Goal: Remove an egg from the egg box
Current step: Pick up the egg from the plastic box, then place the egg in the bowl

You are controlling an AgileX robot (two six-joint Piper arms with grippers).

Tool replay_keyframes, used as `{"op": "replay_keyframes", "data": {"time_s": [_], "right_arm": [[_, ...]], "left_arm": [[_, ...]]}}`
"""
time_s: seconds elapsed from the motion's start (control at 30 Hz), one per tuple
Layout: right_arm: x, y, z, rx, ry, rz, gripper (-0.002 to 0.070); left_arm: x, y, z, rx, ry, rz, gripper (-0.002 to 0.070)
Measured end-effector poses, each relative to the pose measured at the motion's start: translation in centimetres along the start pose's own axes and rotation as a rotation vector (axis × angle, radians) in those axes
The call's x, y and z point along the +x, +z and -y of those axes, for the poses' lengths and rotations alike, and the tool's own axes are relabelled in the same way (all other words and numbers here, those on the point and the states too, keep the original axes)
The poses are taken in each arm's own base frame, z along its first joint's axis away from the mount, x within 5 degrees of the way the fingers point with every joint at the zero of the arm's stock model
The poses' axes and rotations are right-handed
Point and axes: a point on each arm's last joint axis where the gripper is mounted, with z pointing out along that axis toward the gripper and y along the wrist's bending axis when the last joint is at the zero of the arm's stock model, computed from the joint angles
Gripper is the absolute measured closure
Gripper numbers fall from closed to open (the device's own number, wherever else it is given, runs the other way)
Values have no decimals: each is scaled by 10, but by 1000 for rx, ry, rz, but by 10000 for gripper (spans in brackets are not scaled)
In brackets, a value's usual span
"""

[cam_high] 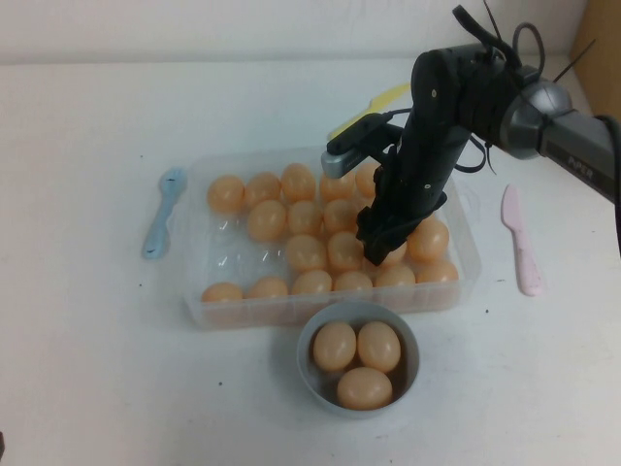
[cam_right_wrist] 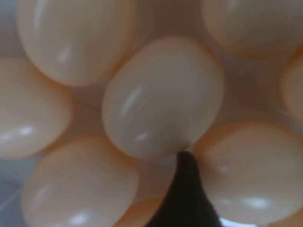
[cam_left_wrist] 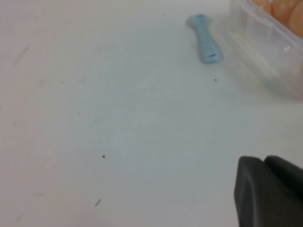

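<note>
Right of centre in the high view, the right gripper (cam_high: 381, 248) reaches down among the eggs in the egg box (cam_high: 209, 309). One dark fingertip (cam_right_wrist: 185, 189) touches the edge of the egg (cam_right_wrist: 163, 97) directly ahead; whether the fingers are apart or together I cannot tell. Below the box, a grey bowl (cam_high: 310, 367) holds three eggs. At the lower right of its own wrist view, the left gripper (cam_left_wrist: 269, 191) hovers over bare tabletop (cam_left_wrist: 118, 118), fingers shut.
</note>
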Motion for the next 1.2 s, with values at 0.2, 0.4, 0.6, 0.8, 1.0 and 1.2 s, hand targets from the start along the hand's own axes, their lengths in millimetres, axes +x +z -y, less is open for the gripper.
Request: {"op": "replay_keyframes", "data": {"time_s": [0.2, 0.4, 0.6, 0.8, 1.0, 1.2], "right_arm": [[0, 4, 0, -5, 2, -3, 211], [-1, 7, 1, -8, 4, -3, 208], [-2, 7, 1, -11, 4, -5, 220], [-9, -1, 2, -6, -3, 12, 222], [-24, -34, 2, 30, -1, 126, 222], [-24, -86, -5, 60, 27, 227, 223]], "left_arm": [[0, 0, 0, 0, 0, 0, 680], [0, 0, 0, 0, 0, 0, 680], [0, 0, 0, 0, 0, 0, 680], [0, 0, 0, 0, 0, 0, 680], [0, 0, 0, 0, 0, 0, 680], [0, 0, 0, 0, 0, 0, 680]]}}
